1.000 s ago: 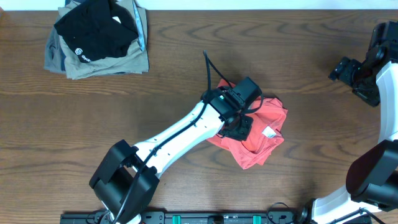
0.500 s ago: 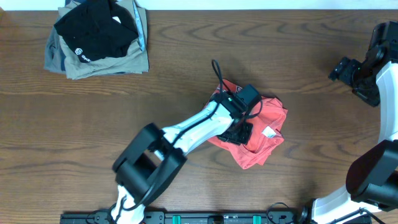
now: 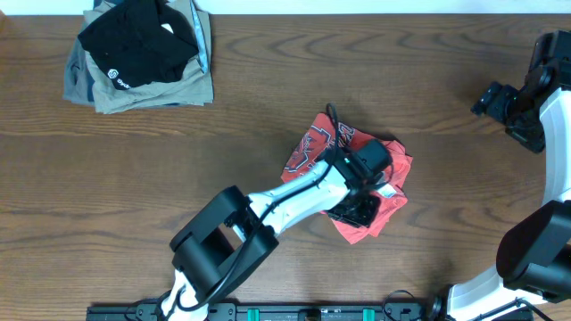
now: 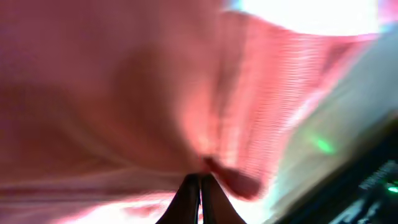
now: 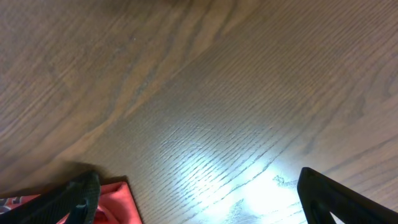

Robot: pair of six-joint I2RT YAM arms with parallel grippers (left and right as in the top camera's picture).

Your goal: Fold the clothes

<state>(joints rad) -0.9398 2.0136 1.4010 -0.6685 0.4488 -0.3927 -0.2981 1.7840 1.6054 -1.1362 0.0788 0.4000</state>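
Overhead: red-orange T-shirt lies crumpled just right of frame centre on the brown wood surface. It is bunched and not flat. White-and-dark-red print shows on the upper-left part of the heap, and the white neck tag on the lower right. The left arm, white with black joints, runs from bottom centre up and right across the shirt. Left gripper sits on the lower right part of the heap, just beside the tag.

Left wrist view: red fabric fills nearly the whole frame, blurred, with the white tag at the top. The left gripper is at bottom centre. Its jaws are together, tips touching, with nothing caught at the tips.

The right gripper is at the right edge of the overhead, upper part, well apart from the shirt. In the right wrist view the right gripper shows its jaws wide apart. One dark finger is in each bottom corner, with bare wood grain, a glare spot and a bit of the red shirt between them.

Upper left of the overhead: a folded black garment with a small white logo lies on a folded khaki-grey garment. This stack is well apart from the shirt and from both arms.
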